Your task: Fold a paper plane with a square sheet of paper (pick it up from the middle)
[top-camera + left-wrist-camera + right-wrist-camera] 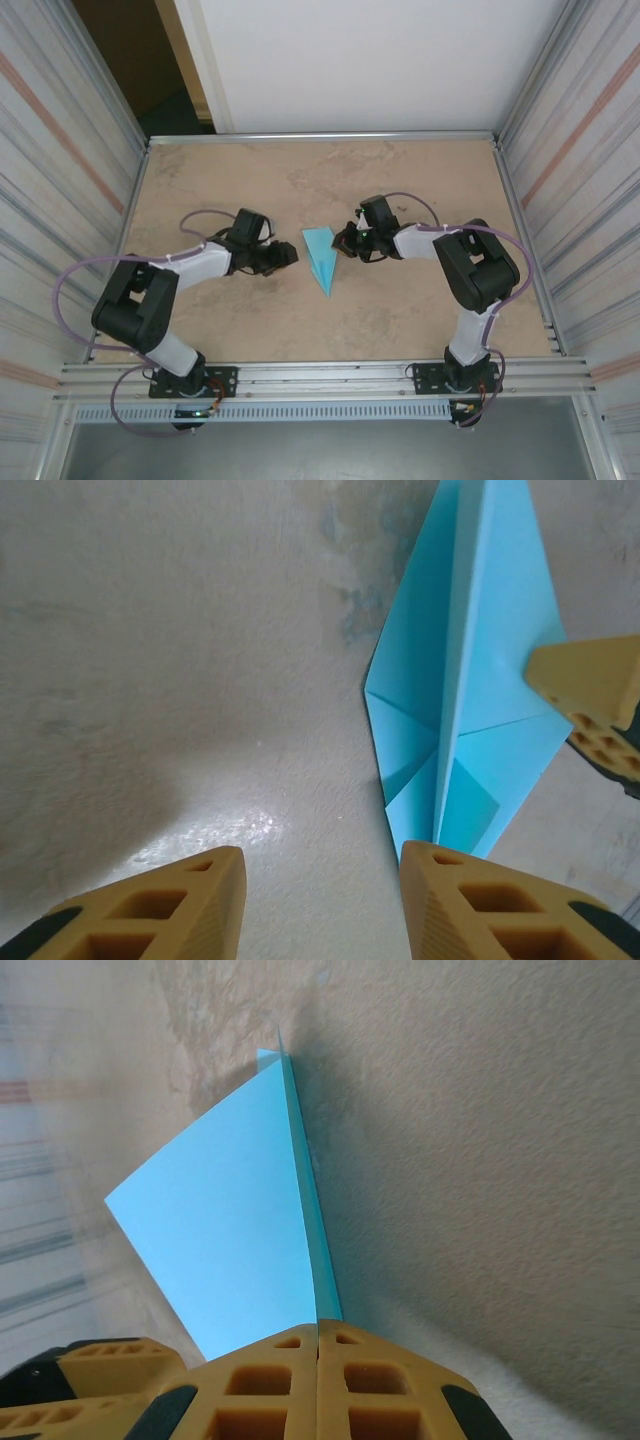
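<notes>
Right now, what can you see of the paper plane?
The paper plane is a narrow light-blue dart of thin paper, creased lengthwise, small flaps near one end. It lies on the table, point toward the arm bases. The right gripper is shut on one edge; the left gripper stands open beside it.

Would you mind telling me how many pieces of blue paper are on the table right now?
1: the folded paper plane at the middle of the table, pinched by the right arm's fingers. None seems hidden.
</notes>
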Tool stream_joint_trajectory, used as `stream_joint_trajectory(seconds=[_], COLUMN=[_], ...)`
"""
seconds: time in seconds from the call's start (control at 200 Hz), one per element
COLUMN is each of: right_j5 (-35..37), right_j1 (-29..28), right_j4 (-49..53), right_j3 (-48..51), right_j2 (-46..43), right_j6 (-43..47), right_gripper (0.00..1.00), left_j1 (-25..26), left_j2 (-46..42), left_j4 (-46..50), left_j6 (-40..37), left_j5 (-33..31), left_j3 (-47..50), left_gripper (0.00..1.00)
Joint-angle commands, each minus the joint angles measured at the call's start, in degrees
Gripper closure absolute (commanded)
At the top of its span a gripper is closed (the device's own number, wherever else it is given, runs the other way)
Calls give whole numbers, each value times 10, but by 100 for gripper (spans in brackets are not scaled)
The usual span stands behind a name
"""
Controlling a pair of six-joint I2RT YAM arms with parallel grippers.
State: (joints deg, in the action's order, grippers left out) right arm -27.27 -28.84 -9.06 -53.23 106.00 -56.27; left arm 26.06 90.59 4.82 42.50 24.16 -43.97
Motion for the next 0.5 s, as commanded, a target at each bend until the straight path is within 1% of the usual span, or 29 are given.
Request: stream_joint_trajectory(seconds=[0.0,0.085,0.251,0.386,0.496], right_j5=[-8,-7,0,8,9], right_j1=[5,8,10,12,14], right_j4=[0,3,11,23,26], right_j3=[12,15,20,20,21], right_j2=[-1,-1,-7,-6,-4], right_j6=[19,23,31,34,39], right_gripper=[96,95,95,95,95], left_j1=[10,16,20,20,22], left_j2=[16,26,43,66,85], left_j4=[-25,-29,-40,-45,-47], left_j6=[13,16,21,23,24], left_j5=[24,27,34,40,41], left_j3=[-14,-21,-27,-42,-59], left_gripper=[56,57,61,69,71])
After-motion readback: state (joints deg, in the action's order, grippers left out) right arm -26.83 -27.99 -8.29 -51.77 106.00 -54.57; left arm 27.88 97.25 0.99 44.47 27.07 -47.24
